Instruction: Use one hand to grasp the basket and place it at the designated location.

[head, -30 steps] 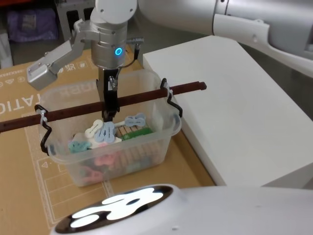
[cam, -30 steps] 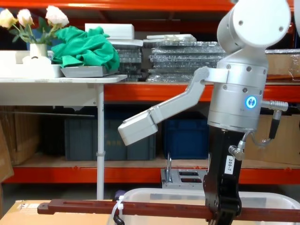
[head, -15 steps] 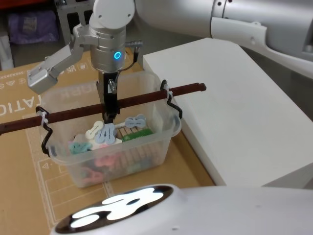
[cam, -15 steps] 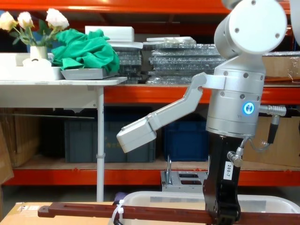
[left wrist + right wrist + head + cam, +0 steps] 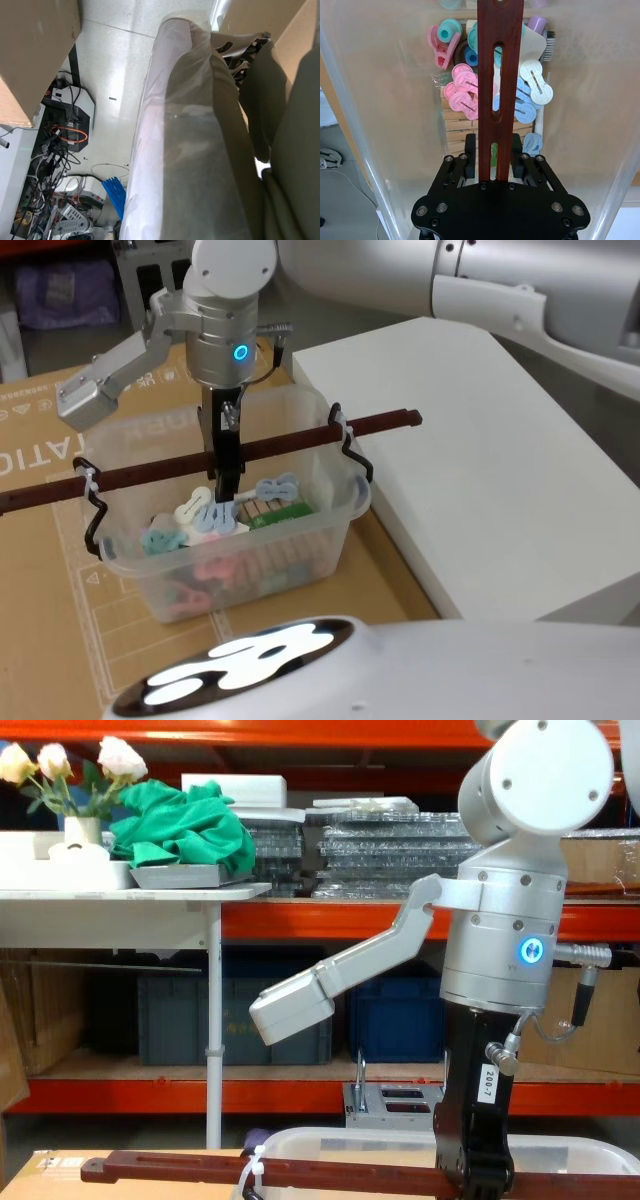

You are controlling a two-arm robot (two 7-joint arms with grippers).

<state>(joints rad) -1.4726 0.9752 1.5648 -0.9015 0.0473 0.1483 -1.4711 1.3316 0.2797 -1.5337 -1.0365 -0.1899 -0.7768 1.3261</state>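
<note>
Right black robot gripper [image 5: 493, 150] clamped on the handle of the large white translucent plastic basket [image 5: 300, 540].
The basket sat on brown cardboard [image 5: 40, 570] at the lower left of the head frame, just beside a white tabletop [image 5: 480, 470] on the right. Reaching down from above, the jaws were closed on the long reddish-brown slotted bar handle [image 5: 150, 468] near its middle, one on each side. Pastel plastic clips [image 5: 462, 92] lay inside the basket. A white zip tie [image 5: 88, 480] wrapped the bar's left end.
</note>
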